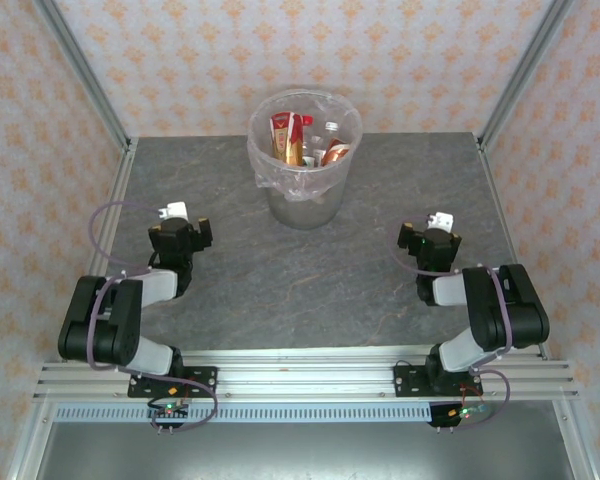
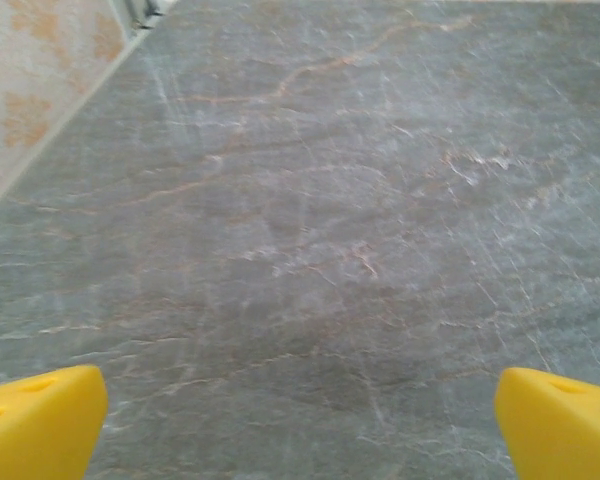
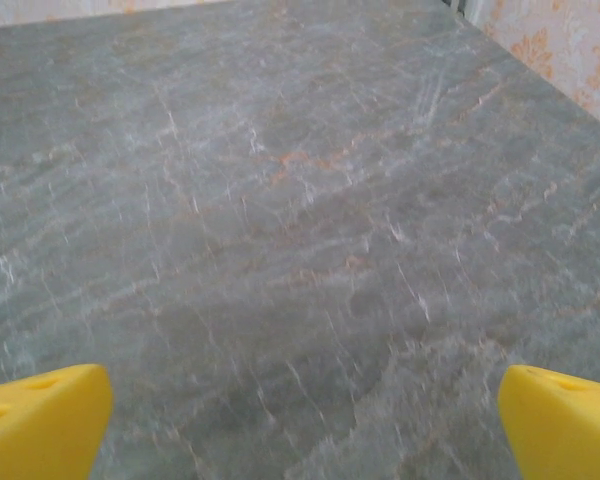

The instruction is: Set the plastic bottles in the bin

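bottle labels [image 1: 285,135] too small to read

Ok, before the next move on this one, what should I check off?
1. Is the left pincer open with nothing in it: ok.
2. Is the right pincer open with nothing in it: ok.
3. Are the plastic bottles inside the bin: ok.
4. Is the bin upright: ok.
5. Is the table free of stray bottles: ok.
6. How many bottles the bin holds: cannot tell.
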Motion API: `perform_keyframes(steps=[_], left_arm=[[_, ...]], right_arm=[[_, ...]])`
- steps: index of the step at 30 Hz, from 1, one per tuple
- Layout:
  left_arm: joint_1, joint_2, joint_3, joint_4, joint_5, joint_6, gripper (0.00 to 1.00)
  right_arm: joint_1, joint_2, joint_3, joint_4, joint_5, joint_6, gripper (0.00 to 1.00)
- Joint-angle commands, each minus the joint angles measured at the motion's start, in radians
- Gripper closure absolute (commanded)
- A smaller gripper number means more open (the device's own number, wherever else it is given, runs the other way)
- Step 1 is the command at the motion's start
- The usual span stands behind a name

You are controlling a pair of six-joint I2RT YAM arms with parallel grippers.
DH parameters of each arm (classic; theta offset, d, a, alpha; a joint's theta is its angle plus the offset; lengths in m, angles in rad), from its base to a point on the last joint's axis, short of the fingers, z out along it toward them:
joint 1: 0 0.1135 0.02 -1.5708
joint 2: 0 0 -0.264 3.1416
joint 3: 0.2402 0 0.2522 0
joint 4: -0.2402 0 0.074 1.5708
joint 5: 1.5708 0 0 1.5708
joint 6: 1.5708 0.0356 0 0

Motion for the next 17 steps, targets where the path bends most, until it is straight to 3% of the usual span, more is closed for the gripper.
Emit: perform_keyframes(steps=[1,4,17], left_arm=[[-0.039,0.024,-0.022,0.137,-0.061,0.021,0.0],[-0.051,0.02,-0.034,0.158,-0.182,-0.02,0.0],[-0.053,0.021,-0.033,0.157,-0.187,-0.017,0.0]], right_arm=[[-0.03,-0.004,0.058,-0.042,-0.018,0.041,0.01],[-0.032,-0.006,0.051,-0.034,-0.012,0.04,0.01],[-0.031,-0.004,0.053,-0.032,-0.039,0.025,0.01]])
